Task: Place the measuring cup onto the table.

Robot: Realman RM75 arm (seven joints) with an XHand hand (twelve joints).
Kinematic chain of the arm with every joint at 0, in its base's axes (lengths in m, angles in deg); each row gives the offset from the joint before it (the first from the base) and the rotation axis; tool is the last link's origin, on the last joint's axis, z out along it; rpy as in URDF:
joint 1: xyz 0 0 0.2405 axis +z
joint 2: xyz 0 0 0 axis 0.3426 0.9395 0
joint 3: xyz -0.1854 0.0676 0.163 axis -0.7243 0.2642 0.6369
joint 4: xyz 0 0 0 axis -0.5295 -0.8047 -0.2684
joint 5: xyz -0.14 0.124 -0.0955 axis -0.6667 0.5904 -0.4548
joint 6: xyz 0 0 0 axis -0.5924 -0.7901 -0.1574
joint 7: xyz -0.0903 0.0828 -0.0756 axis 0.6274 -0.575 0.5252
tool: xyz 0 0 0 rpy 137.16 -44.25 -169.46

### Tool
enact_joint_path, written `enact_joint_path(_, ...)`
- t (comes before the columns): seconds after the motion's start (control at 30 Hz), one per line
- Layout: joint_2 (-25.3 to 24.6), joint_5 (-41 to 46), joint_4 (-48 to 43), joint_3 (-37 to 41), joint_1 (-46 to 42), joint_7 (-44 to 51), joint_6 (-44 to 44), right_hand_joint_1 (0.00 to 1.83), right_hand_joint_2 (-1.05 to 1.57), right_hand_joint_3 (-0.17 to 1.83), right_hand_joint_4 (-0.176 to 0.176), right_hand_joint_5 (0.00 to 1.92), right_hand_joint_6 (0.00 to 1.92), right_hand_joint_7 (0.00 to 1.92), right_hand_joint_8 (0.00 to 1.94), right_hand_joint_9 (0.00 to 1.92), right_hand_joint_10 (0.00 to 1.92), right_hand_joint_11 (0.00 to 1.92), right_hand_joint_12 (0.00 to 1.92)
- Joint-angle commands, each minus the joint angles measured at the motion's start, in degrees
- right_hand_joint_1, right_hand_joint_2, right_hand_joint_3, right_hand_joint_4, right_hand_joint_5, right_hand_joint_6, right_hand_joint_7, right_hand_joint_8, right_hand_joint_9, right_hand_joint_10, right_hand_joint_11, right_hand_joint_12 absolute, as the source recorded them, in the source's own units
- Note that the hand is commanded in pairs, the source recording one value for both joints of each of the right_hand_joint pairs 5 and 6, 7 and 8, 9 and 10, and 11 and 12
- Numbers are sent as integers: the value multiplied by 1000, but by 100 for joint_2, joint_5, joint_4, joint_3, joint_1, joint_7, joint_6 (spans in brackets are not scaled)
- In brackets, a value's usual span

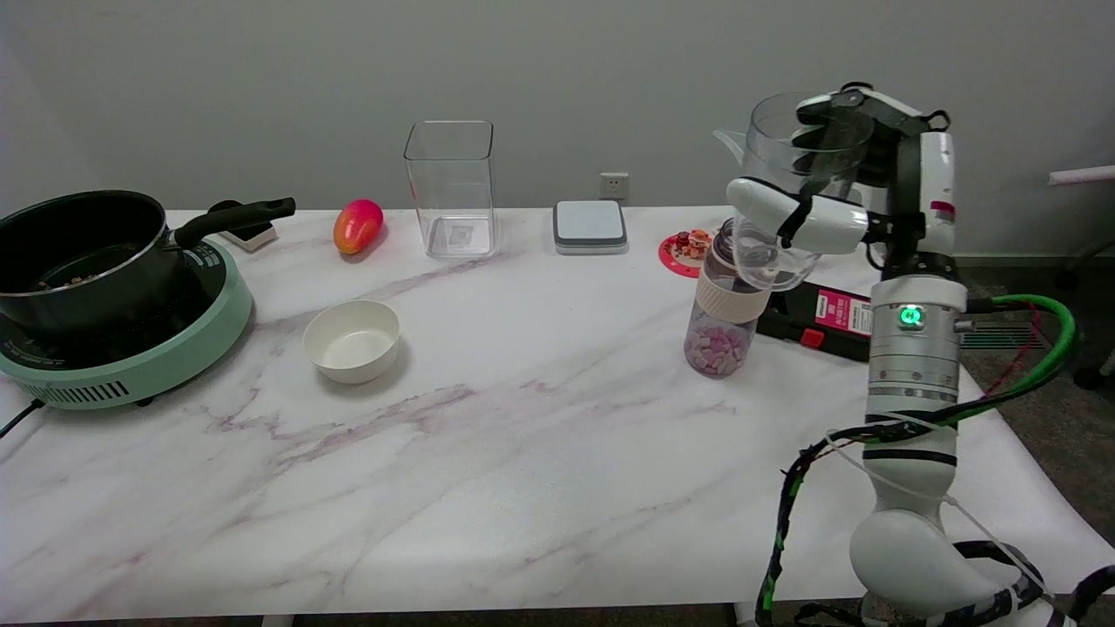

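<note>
A clear plastic measuring cup (784, 187) with a spout on its left is held in the air above the table's right side. My right hand (841, 178) grips it, one finger wrapped across its front and others over its rim. The cup hangs upright just above and in front of a bottle (721, 322) holding pink and purple pieces. The marble table (523, 418) lies well below the cup's base.
A white bowl (352, 340) sits left of centre. A black pot (83, 257) stands on a green hotplate (131, 357) at far left. At the back are a mango (358, 225), a clear square container (451, 187), a grey scale (590, 225), a red coaster (684, 252) and a black box (823, 318).
</note>
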Motion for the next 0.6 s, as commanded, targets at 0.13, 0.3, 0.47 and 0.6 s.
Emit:
enact_joint_path(0.13,366,849,563,-444,1389,-1770,1466,1220,1486,492,0,1920,1920,1750,1750,1664,1664,1447,1447)
enact_joint_path(0.3,433,833,435,-387,1616,-2440,1909,1224,1479,485,0,1910,1910,1747,1747,1662,1662,1447,1447)
enact_joint_path(0.47,590,666,576,-187,1780,-2440,2397,1231,1462,496,0,1893,1893,1738,1738,1656,1656,1423,1423)
enact_joint_path(0.6,615,644,972,-355,2040,-2658,2771,1259,1409,532,0,1887,1887,1729,1729,1644,1644,1413,1413)
